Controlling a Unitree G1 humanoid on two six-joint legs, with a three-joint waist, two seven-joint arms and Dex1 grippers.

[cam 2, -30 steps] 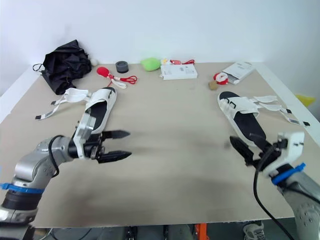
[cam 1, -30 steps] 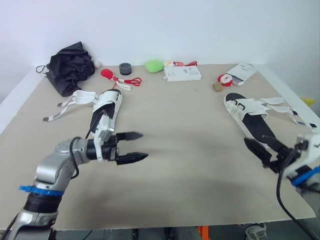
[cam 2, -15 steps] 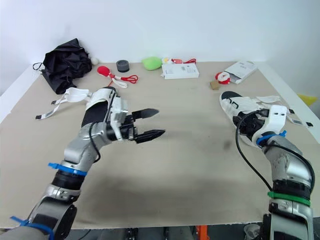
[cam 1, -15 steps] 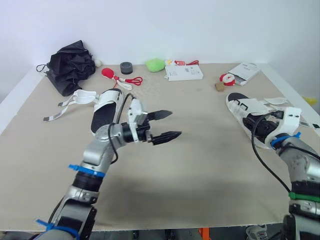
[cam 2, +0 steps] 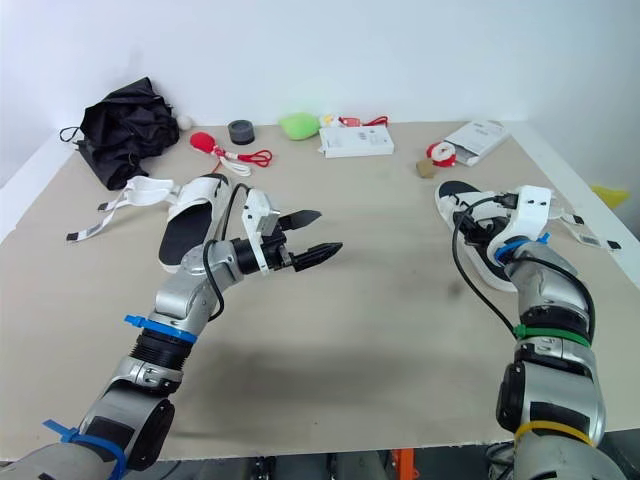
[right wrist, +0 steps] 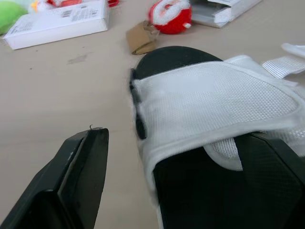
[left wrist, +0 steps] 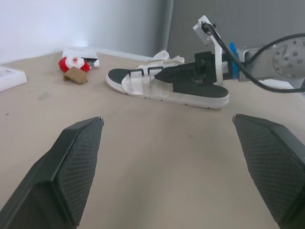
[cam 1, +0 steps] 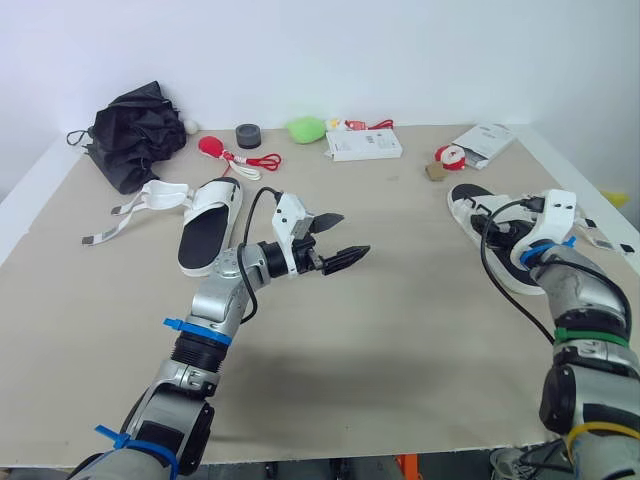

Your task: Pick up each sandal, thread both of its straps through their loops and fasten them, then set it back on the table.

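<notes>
**A:** Where are the sandals?

**B:** The left sandal lies on the left side of the bench. The right sandal lies near the right edge.

**A:** What is behind them?

**B:** At the back, from left to right, are a cloth bundle, a tape roll, a box, a Santa toy and a packet.

**A:** And the end effectors?

**B:** The left end effector hangs just right of the left sandal. The right end effector is over the right sandal.

the table bears a left sandal, a right sandal, a black bundle and a white box.
</notes>
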